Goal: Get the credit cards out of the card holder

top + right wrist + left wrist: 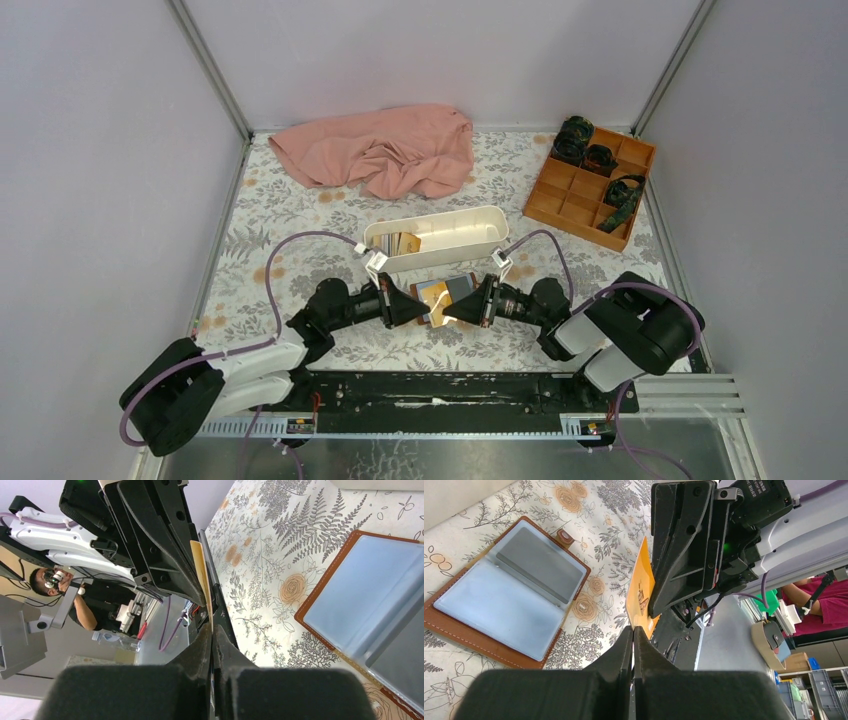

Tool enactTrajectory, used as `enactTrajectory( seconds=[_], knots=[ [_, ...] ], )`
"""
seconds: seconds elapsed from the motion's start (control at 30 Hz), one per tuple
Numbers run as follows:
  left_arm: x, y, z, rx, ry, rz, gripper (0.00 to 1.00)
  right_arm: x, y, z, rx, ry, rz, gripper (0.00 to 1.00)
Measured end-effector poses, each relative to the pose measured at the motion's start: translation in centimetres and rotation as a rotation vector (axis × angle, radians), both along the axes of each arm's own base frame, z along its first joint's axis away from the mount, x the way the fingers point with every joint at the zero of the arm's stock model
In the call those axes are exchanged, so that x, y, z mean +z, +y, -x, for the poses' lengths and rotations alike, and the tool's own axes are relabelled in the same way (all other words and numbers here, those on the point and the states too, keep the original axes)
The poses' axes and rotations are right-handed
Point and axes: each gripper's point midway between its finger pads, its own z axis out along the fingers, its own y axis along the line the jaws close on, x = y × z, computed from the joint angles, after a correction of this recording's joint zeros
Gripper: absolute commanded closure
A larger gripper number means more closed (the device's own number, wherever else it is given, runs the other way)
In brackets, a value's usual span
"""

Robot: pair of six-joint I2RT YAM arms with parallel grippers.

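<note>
Top external view: grey walls [100,150] enclose a floral-patterned desk [300,200] bearing a pink cloth [385,150], a white tray [450,235] and an orange box [580,195]. At its middle the left tool [427,305] and right tool [446,310] both clamp one yellow-orange card [436,297], held on edge beside the card holder [504,590], which lies open and flat.

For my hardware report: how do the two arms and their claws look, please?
The left arm and right arm are black with white link covers. A purple cable loops along each. The left claw and right claw have black, wedge-shaped fingers.
</note>
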Motion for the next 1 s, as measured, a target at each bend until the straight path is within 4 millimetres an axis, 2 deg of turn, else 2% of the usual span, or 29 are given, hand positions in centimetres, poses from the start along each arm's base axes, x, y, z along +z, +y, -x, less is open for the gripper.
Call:
enactTrajectory(
  seconds=[0.1, 0.17, 0.2, 0.23, 0.33, 0.37, 0.53, 0.7, 1.0],
  knots=[
    [0.2, 0.0, 0.0, -0.003, -0.005, 0.005, 1.00, 0.2, 0.0, 0.0, 0.001, -0.004, -0.007, 1.00],
    [0.2, -0.1, 0.0, -0.005, -0.006, 0.008, 1.00, 0.2, 0.0, 0.1, 0.002, -0.003, -0.009, 0.88],
    [0.3, -0.1, 0.1, -0.006, -0.007, 0.009, 1.00, 0.2, 0.0, 0.1, 0.003, -0.001, -0.009, 0.76],
    [0.3, -0.1, 0.1, -0.006, -0.007, 0.009, 1.00, 0.3, 0.0, 0.1, 0.005, -0.001, -0.010, 0.68],
    [0.6, -0.1, 0.1, -0.007, -0.015, 0.016, 1.00, 0.3, -0.1, 0.2, 0.007, 0.001, -0.012, 0.54],
    [0.7, 0.0, 0.2, -0.008, -0.017, 0.017, 1.00, 0.3, -0.1, 0.2, 0.005, -0.002, -0.013, 0.53],
    [1.0, 0.4, -0.8, 0.057, -0.003, -0.022, 1.00, 0.6, -0.7, -0.3, -0.049, -0.040, -0.006, 0.52],
    [1.9, 0.8, -3.2, 0.157, 0.033, -0.129, 1.00, 1.3, -2.2, -2.2, -0.198, -0.119, 0.036, 0.56],
    [3.8, 0.7, -10.6, 0.304, 0.157, -0.364, 1.00, 2.1, -6.0, -5.5, -0.457, -0.218, 0.231, 0.58]
  ],
)
